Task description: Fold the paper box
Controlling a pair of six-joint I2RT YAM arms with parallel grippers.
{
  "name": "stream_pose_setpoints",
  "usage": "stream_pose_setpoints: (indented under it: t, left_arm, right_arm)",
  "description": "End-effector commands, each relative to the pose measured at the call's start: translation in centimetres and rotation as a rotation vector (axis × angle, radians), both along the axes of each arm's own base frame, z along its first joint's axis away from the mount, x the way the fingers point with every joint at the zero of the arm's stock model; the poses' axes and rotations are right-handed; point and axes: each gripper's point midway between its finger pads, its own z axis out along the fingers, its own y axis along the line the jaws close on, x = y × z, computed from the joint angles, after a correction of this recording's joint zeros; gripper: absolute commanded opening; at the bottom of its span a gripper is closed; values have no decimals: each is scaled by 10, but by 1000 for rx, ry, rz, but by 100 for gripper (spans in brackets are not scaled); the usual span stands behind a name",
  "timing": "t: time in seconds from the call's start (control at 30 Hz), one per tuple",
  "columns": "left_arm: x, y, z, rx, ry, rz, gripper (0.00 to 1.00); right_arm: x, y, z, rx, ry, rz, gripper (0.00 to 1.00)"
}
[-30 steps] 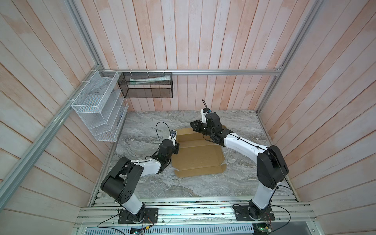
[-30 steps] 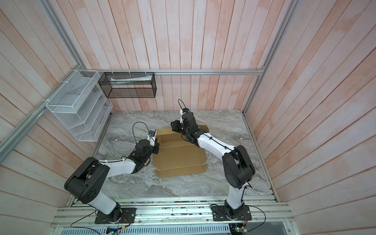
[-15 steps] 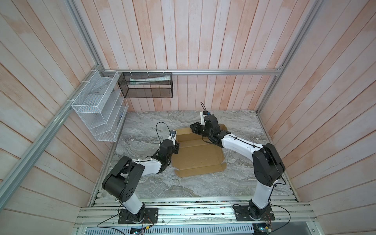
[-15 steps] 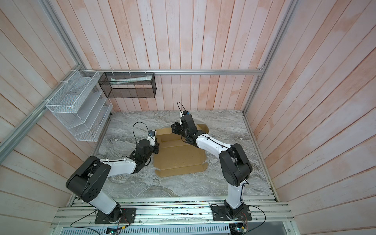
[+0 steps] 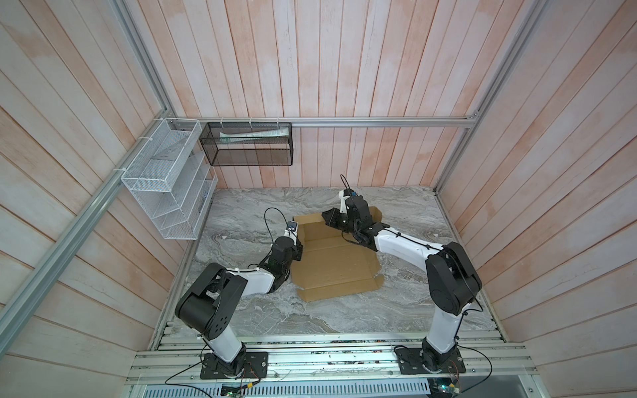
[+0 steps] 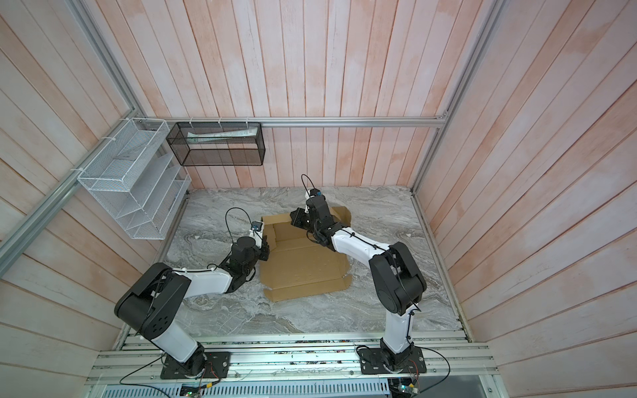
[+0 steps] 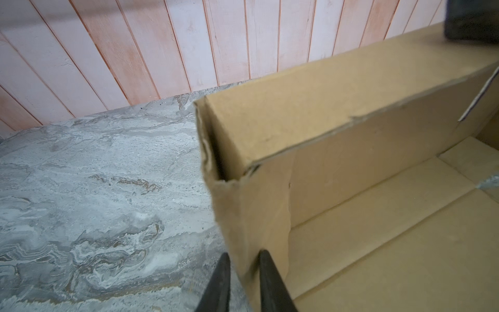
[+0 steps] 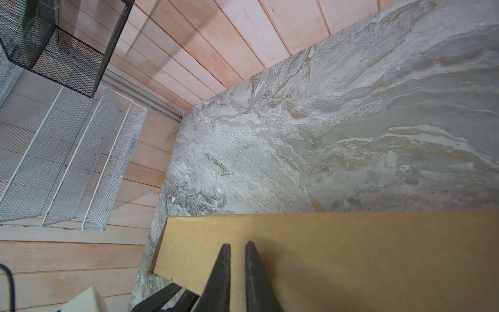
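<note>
Right jaws have moved down a little at the paper box's point(image 5: 336, 265) rear flap since 1 second ago (nearly shut, empty). Left jaws sit narrowly apart astride its side wall, mid-tabletop point(image 5: 248, 220).

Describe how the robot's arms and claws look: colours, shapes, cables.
Both the left arm and right arm have white link shells and bulky black joints. Thin black cables loop off them. The left claw and right claw each end in two slim, tapering black fingers.
</note>
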Motion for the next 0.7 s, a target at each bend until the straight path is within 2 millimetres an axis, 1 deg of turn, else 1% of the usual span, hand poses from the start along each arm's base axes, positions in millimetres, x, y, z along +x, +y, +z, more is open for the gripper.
stream_pose_setpoints:
  t: [0.0, 0.27, 0.63, 0.67]
  left_arm:
    - [9, 2, 6, -10, -10, 34, 26]
    - [12, 1, 7, -26, -9, 48, 30]
    - [15, -1, 5, -41, -14, 48, 42]
    - [16, -1, 5, -68, -11, 65, 43]
  right_arm:
    - [1, -3, -21, -16, 38, -12, 14]
    - [2, -5, -24, -9, 45, -14, 14]
    - [2, -6, -29, -8, 58, -14, 13]
    - [1, -7, -29, -9, 60, -15, 13]
